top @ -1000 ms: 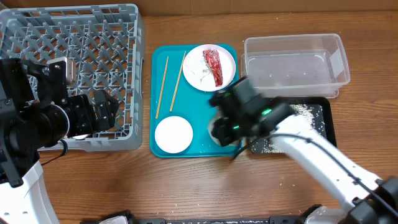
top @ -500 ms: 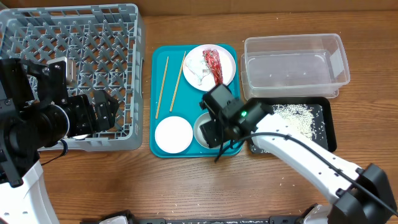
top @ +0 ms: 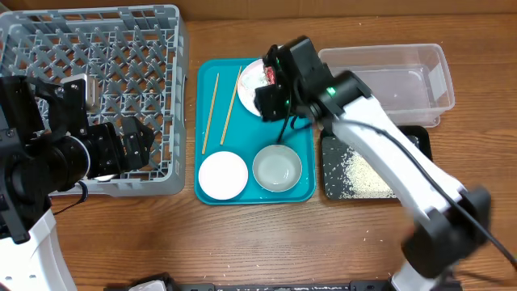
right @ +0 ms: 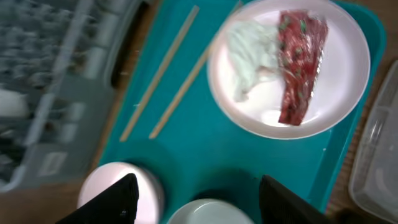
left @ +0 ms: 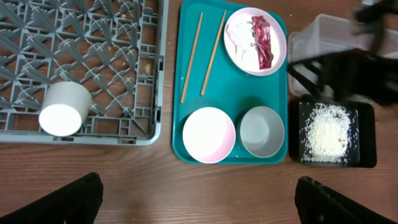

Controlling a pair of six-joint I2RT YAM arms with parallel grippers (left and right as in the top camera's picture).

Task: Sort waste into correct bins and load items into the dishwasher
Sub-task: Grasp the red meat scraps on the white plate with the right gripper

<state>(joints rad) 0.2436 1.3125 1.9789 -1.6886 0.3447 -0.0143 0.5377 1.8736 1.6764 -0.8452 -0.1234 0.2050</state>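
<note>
Right gripper [right: 198, 186] is partly open and empty, above the teal tray [right: 205, 146]. The pink plate [right: 289, 68] sits ahead of its fingers [right: 118, 199], offset right, at the tray's far end. A red wrapper [right: 301, 62] and a white tissue [right: 252, 56] lie on it. Left gripper [left: 199, 202] is wide open and empty, by the dish rack [left: 112, 56].

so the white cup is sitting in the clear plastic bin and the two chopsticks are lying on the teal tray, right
Not quite. The white cup is in the grey dish rack, not in the clear plastic bin; the left wrist view shows it lying there on its side. The two chopsticks do lie on the teal tray.
</note>
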